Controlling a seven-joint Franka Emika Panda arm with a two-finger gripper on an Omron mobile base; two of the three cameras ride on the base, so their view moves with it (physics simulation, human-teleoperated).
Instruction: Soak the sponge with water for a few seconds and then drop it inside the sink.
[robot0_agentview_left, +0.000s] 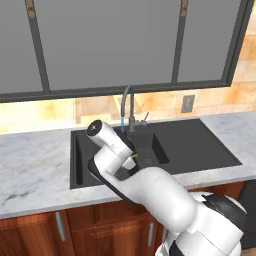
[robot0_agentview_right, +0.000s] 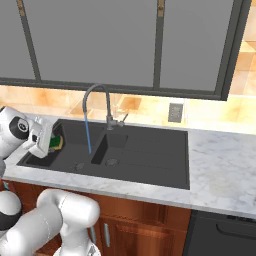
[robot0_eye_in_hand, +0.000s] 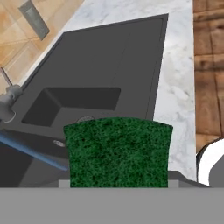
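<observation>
One rough green-topped sponge (robot0_eye_in_hand: 118, 151) sits clamped in the hand (robot0_agentview_right: 50, 142) above the matte black rectangular sink (robot0_agentview_right: 145, 155).

1. One sponge (robot0_eye_in_hand: 118, 151), green face up close in the hand view, sitting at six o'clock there.
2. One sink (robot0_agentview_right: 145, 155), and it's got two basins.
3. One faucet (robot0_agentview_right: 97, 102), one stream of water (robot0_agentview_right: 88, 135) coming down from it.
4. Two drains in the right base view, both down toward seven o'clock in the sink.
5. One wall outlet (robot0_agentview_right: 174, 112), at one o'clock from the faucet in the hand view.
6. One gripper (robot0_agentview_right: 50, 141).
</observation>
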